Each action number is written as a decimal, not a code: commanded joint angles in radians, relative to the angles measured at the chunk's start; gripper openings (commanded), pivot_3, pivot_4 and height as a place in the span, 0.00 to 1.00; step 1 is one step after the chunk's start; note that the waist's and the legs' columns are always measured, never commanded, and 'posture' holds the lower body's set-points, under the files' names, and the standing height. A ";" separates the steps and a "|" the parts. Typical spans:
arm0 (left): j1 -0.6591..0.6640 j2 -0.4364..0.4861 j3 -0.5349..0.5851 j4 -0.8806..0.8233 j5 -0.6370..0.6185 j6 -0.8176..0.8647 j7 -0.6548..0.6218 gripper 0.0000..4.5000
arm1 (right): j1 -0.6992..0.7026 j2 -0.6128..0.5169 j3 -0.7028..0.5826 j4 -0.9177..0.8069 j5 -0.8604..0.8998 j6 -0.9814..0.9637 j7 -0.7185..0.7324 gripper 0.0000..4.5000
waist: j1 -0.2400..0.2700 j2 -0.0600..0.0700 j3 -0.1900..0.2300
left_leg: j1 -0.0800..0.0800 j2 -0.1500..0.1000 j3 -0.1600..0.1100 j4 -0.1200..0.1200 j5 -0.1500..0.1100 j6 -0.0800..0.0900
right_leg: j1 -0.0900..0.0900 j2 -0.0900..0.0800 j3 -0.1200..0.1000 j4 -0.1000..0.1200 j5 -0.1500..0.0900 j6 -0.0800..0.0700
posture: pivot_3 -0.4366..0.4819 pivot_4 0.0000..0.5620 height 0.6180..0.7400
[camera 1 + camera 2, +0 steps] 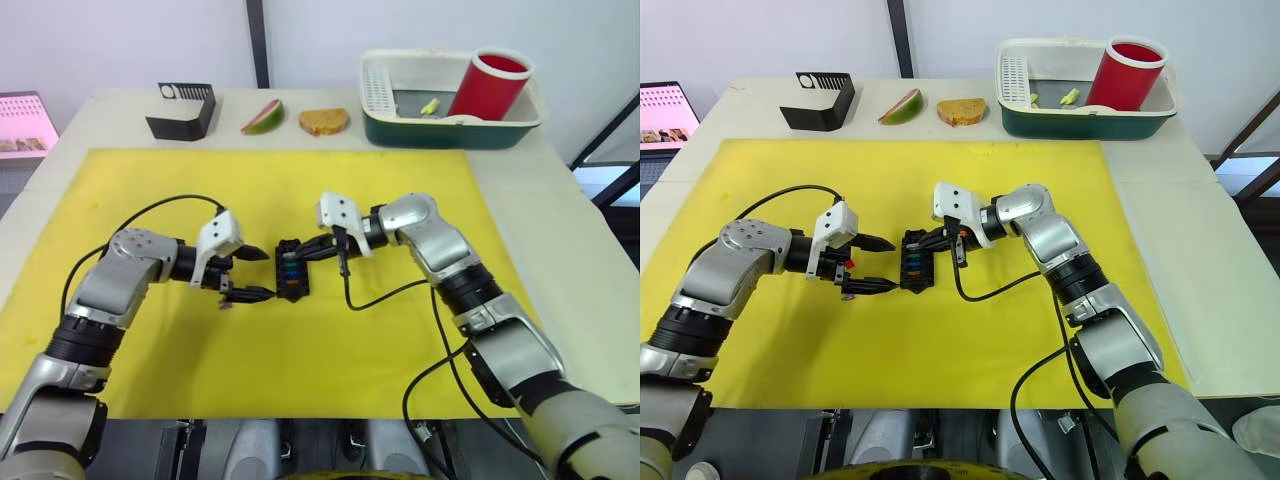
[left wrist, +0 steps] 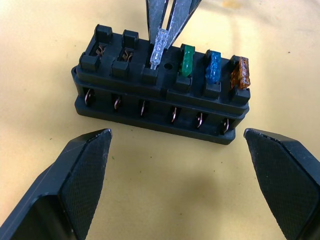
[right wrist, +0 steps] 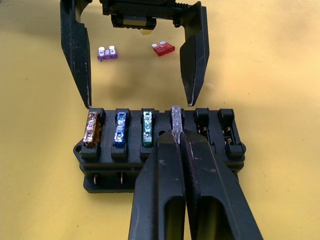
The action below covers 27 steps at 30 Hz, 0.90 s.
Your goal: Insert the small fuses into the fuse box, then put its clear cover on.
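The black fuse box (image 1: 292,270) lies mid-mat between my two grippers. Orange (image 3: 91,129), blue (image 3: 120,130) and green (image 3: 147,129) fuses sit in its slots. My right gripper (image 3: 176,137) is shut on the pale grey fuse (image 2: 158,50), holding it upright in the slot beside the green one. The two slots beyond it are empty. My left gripper (image 1: 262,273) is open, its fingers (image 2: 75,175) spread just off the box's long side. A purple fuse (image 3: 106,53) and a red fuse (image 3: 163,48) lie loose on the mat by the left gripper. The clear cover is out of view.
The yellow mat (image 1: 400,180) covers the table. Along the back edge stand a black slotted stand (image 1: 182,110), a fruit slice (image 1: 263,117), a bread piece (image 1: 324,121) and a green-and-white basin (image 1: 400,128) holding a red cup (image 1: 490,85).
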 commanded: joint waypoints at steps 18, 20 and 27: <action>-0.021 0.007 0.019 -0.007 -0.001 -0.018 -0.009 1.00 | -0.043 -0.018 -0.052 -0.165 0.049 0.146 0.004 0.31 | 0.000 0.000 0.000 | 0.000 0.000 0.000 0.000 0.000 0.000 | 0.000 0.000 0.000 0.000 0.000 0.000 | 0.48 0.27 1.00; -0.019 0.014 0.024 -0.004 -0.002 -0.020 -0.013 1.00 | -0.043 -0.014 -0.060 -0.179 0.060 0.165 -0.008 0.31 | 0.000 0.000 0.000 | 0.000 0.000 0.000 0.000 0.000 0.000 | 0.000 0.000 0.000 0.000 0.000 0.000 | 0.48 0.27 1.00; -0.016 0.026 0.034 0.006 -0.002 -0.025 -0.011 1.00 | -0.031 0.023 -0.051 -0.168 0.065 0.181 -0.065 0.00 | 0.000 0.000 0.000 | 0.000 0.000 0.000 0.000 0.000 0.000 | 0.000 0.000 0.000 0.000 0.000 0.000 | 0.48 0.27 1.00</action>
